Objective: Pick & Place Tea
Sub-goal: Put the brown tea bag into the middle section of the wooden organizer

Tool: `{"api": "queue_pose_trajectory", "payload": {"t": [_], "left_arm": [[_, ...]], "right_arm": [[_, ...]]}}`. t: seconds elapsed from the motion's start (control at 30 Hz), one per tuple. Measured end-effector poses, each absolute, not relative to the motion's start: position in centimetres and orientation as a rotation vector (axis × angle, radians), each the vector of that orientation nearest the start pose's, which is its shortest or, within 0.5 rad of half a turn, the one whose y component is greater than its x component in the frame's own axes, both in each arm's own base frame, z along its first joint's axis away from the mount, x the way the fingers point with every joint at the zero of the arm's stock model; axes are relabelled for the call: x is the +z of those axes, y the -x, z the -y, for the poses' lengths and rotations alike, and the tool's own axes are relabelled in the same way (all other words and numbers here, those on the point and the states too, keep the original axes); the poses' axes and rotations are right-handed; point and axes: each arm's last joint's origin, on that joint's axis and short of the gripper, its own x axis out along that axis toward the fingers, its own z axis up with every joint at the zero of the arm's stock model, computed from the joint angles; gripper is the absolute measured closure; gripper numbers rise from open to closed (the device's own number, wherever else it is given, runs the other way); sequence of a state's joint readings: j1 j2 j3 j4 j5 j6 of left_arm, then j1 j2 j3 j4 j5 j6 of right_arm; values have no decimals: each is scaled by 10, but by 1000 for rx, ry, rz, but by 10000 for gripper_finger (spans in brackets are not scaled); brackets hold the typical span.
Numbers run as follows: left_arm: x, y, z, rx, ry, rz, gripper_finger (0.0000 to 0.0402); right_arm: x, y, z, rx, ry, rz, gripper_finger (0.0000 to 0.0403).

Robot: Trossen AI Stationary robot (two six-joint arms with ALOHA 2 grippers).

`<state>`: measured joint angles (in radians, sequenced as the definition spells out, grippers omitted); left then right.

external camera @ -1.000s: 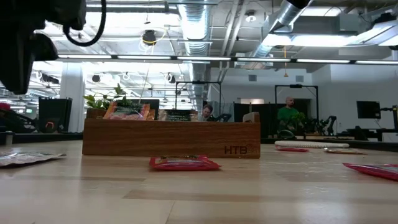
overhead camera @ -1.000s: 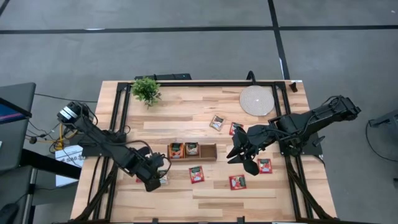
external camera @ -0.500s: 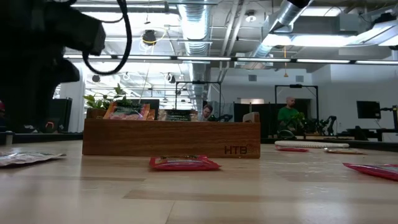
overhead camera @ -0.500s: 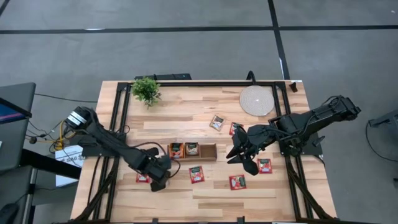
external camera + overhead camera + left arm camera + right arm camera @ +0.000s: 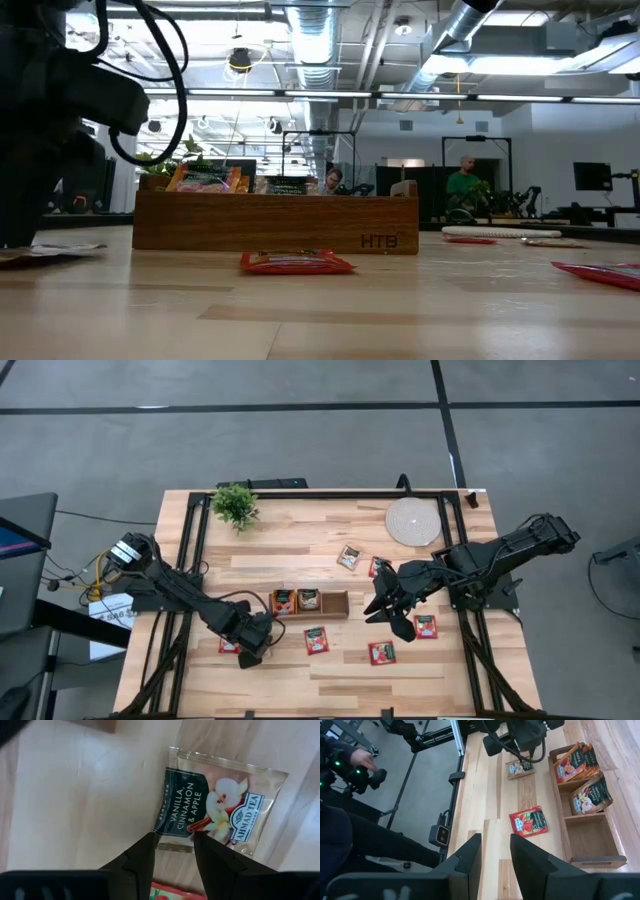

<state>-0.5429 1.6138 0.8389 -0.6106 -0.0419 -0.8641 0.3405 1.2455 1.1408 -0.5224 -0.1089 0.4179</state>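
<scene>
Two dark pincers worked the pale wooden surface (image 5: 330, 670) as you sorted tea. Your left pincer (image 5: 174, 845) hovered low over a pale beige sachet with a dark green label (image 5: 215, 810), its fingers spread with a narrow gap and holding nothing, their tips at the packet's near edge. That sachet lay flat on the surface, just left of the long brown wooden three-compartment tray (image 5: 309, 603), with a red sachet (image 5: 172, 892) peeking in close beside it.

To have done this step well, you likely needed to centre the gap on the packet's edge, press down lightly so one finger slid under the flat foil, then close before lifting; a pinch taken too near the corner risked the sachet swinging or slipping, and the neighbouring red packet could have been dragged along.

Your right pincer (image 5: 495, 852) waited over the right side of the surface, fingers apart and empty, looking toward another red sachet (image 5: 528, 821) lying flat in front of the tray. Two of the tray's compartments already held upright packets; the third stood bare.

Legible print on the beige sachet read "VANILLA, CINNAMON & APPLE" and "AHMAD TEA". In the low view, the tray's front carried the letters "HTB" (image 5: 379, 241).
</scene>
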Motion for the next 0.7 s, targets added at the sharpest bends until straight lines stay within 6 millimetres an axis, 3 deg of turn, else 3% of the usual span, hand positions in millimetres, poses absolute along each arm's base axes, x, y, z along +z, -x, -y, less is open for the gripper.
{"api": "queue_pose_trajectory", "payload": {"t": [0.3, 0.7], "left_arm": [[143, -229, 137, 164, 324, -1379, 278], [139, -229, 139, 149, 449, -1389, 343]], "right_arm": [[331, -248, -91, 296, -325, -707, 306], [331, -248, -91, 296, -325, -707, 306]]}}
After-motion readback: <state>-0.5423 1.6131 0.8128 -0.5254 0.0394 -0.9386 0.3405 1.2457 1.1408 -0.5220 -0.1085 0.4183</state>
